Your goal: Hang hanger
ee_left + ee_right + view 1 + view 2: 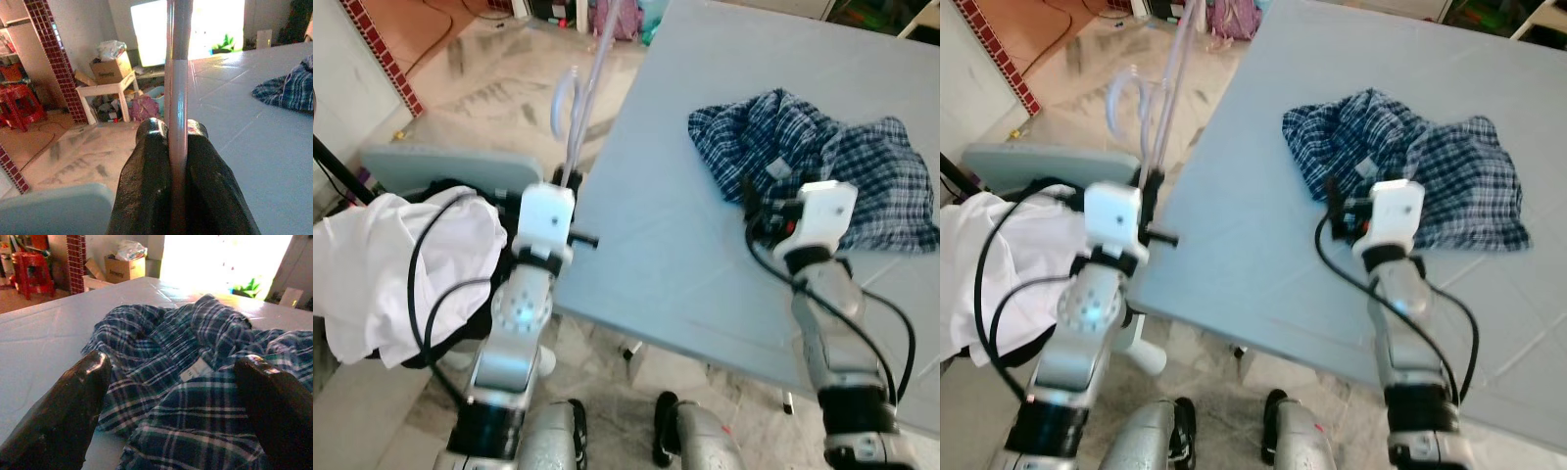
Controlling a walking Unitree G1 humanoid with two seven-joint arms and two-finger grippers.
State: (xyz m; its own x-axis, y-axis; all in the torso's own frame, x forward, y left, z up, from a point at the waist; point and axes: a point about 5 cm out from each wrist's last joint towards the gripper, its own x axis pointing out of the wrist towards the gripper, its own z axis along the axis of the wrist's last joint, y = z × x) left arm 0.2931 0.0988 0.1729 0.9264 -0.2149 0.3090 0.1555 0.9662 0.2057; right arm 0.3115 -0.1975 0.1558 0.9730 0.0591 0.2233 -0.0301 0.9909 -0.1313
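A pale translucent hanger (576, 108) stands up from my left gripper (564, 178), which is shut on its shaft (177, 122) just off the left edge of the grey table (705, 235). The hanger's hook curls over the floor. A crumpled blue plaid shirt (822, 166) lies on the table toward the right. My right gripper (178, 382) is open, low over the near edge of the shirt (195, 396), one finger on each side of its collar label; nothing is held.
A white cloth (391, 264) lies heaped over a grey chair (440, 166) at my left. Tiled floor (499, 78) lies beyond, with a red-tiled pillar (54, 54), a small white table with boxes (105, 85) and clutter farther off.
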